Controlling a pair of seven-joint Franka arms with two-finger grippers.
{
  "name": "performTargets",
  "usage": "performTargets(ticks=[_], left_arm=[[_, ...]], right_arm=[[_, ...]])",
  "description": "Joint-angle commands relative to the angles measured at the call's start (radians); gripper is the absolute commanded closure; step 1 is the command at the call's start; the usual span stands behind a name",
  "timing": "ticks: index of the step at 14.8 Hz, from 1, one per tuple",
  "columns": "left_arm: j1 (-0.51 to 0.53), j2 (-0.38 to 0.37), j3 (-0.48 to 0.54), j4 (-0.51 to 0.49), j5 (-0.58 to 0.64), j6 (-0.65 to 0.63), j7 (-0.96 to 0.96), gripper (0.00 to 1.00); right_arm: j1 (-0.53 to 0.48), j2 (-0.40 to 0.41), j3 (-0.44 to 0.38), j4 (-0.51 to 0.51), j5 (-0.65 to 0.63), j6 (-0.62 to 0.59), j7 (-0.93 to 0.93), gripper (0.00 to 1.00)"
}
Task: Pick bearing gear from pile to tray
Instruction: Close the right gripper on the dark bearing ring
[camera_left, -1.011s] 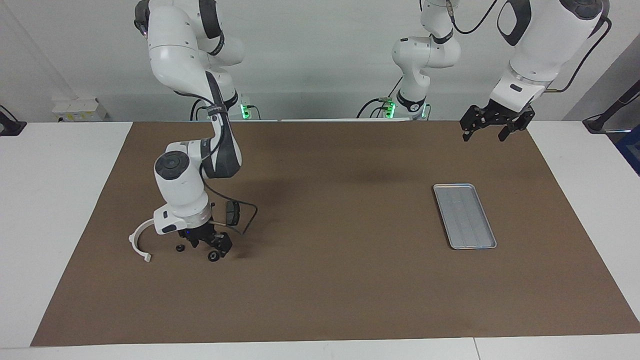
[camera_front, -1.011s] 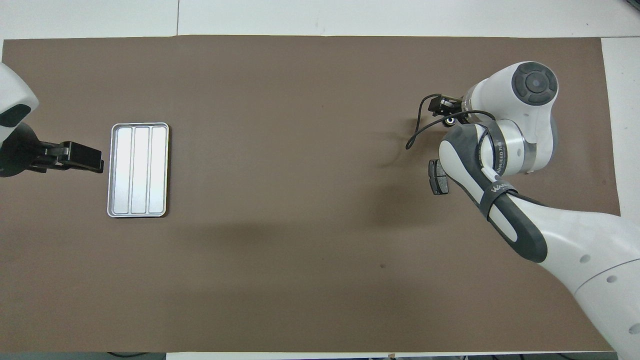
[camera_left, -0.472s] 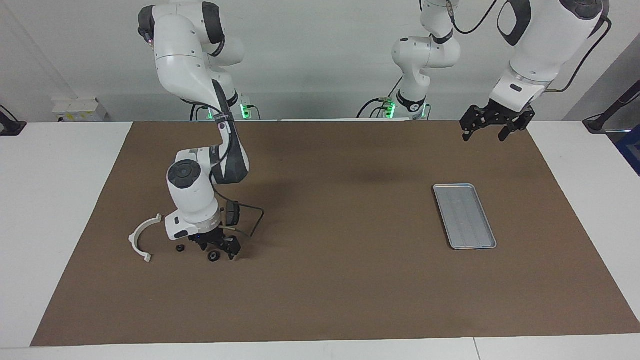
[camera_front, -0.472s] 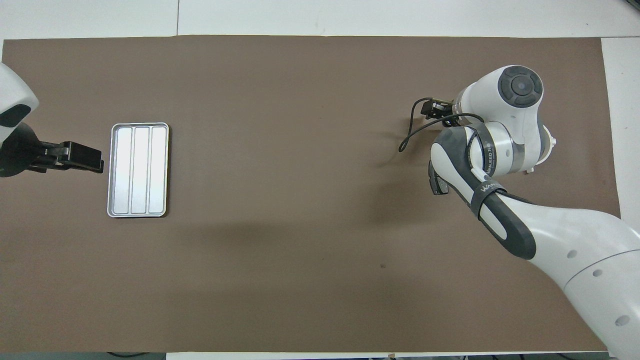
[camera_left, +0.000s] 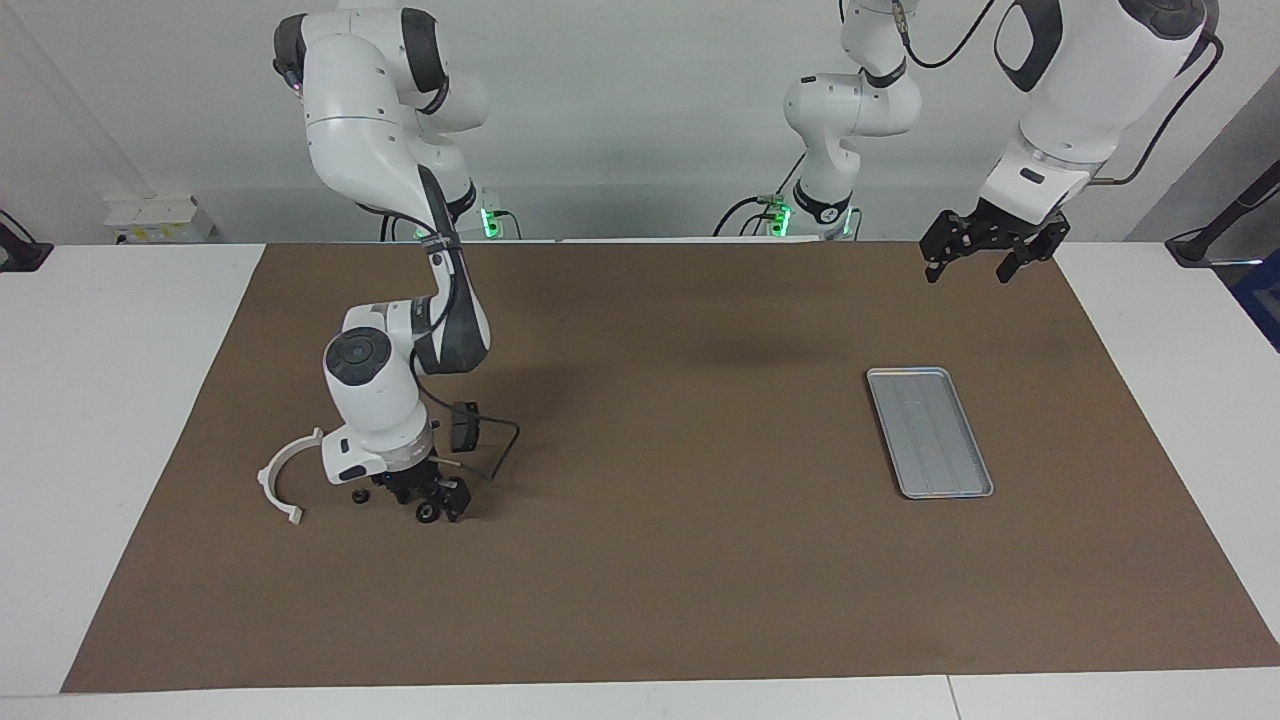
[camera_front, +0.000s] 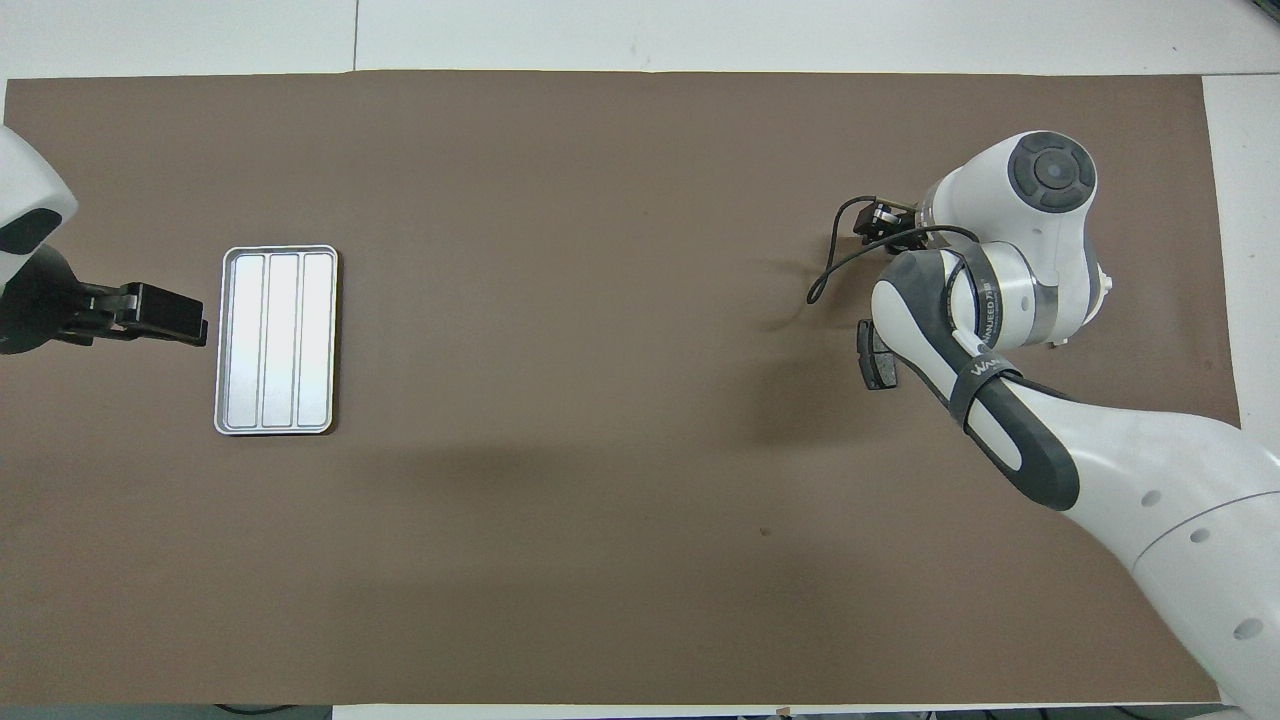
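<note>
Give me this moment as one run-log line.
right gripper: down in the pile, at a small black round piece | left gripper: open, waiting near the tray | tray: holds nothing

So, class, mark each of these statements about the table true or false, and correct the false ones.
1. The tray has nothing in it. True.
2. The right gripper is down among the pile, beside a small black round piece. True.
3. The white curved arc lies in the tray. False: it lies on the mat at the right arm's end of the table, by the pile.
4. The left gripper grips a brake pad. False: it waits open and empty, raised over the mat's edge.
</note>
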Motion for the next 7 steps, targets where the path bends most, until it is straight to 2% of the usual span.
performTargets(ticks=[1, 7], left_arm=[[-0.003, -0.013, 0.006, -0.006, -0.010, -0.007, 0.004, 0.00], [-0.003, -0.013, 0.006, -0.006, -0.010, -0.007, 0.004, 0.00]], right_arm=[[-0.011, 0.009, 0.008, 0.019, 0.032, -0.031, 0.013, 0.07], [-0.016, 0.022, 0.008, 0.060, 0.030, -0.031, 0.013, 0.10]])
